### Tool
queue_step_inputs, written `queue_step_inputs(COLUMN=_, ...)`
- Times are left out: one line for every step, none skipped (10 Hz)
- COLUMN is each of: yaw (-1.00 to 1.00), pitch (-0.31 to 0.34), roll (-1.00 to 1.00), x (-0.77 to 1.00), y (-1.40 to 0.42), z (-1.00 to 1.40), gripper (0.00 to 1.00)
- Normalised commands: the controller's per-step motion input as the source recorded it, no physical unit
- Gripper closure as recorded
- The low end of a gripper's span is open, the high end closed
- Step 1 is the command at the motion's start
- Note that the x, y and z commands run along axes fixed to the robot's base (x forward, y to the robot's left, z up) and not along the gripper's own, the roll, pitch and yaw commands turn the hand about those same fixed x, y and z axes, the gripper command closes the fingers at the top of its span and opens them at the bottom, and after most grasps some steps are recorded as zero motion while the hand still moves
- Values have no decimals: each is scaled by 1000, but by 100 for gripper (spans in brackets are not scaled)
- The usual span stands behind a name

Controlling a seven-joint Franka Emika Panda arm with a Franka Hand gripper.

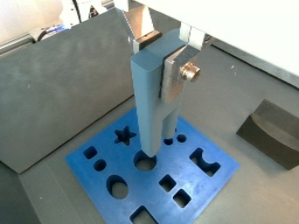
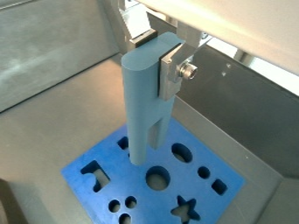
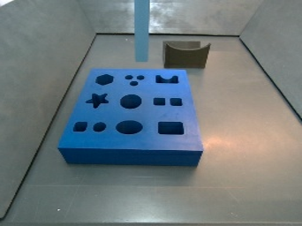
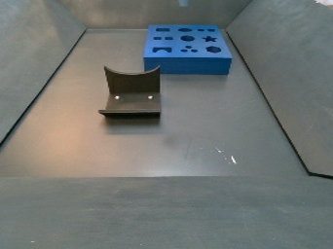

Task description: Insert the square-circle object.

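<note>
The square-circle object (image 3: 185,55) is a tall light-blue piece with two prongs. It is held in my gripper above the blue board, and shows in a side view and in the wrist views. My gripper (image 1: 158,156) has metal fingers closed on the light-blue piece. It hangs over the blue board (image 1: 111,166) with shaped holes, well apart from the dark block on the floor. In a side view the held piece shows as one thin blue column near the board's far edge.
The blue board (image 3: 130,141) lies flat mid-floor, with star, round, oval and square holes; it also shows in the other views (image 4: 189,60) (image 2: 93,188). Grey metal walls (image 3: 48,53) close in the floor on the sides and back.
</note>
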Motion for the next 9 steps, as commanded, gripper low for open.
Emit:
queue_step_inputs(yaw=-620, pitch=-133, roll=-106, x=-454, y=-183, z=-537, gripper=100)
queue_step_inputs(yaw=-434, pitch=-123, roll=-91, x=-594, y=-311, z=-486, gripper=100)
queue_step_inputs(yaw=-383, pitch=-107, roll=-76, x=-634, y=-349, z=-434, gripper=100)
queue_step_inputs(yaw=-360, pitch=-99, roll=-59, x=-660, y=-357, z=-383, gripper=100)
queue_step_inputs(yaw=-343, pitch=-87, roll=-40, x=-677, y=-357, z=-314, gripper=100)
queue_step_inputs(yaw=-457, pitch=-79, roll=-26, x=-603, y=-257, z=-269, gripper=100)
queue_step_inputs(yaw=-586, pitch=-67, roll=-13, x=-509, y=-157, z=-240, gripper=100)
queue_step_inputs(yaw=-963, pitch=-37, roll=0, x=-220, y=0, z=-109, gripper=100)
queue_step_inputs(yaw=-977, pitch=-31, roll=0, x=-191, y=0, z=-103, gripper=100)
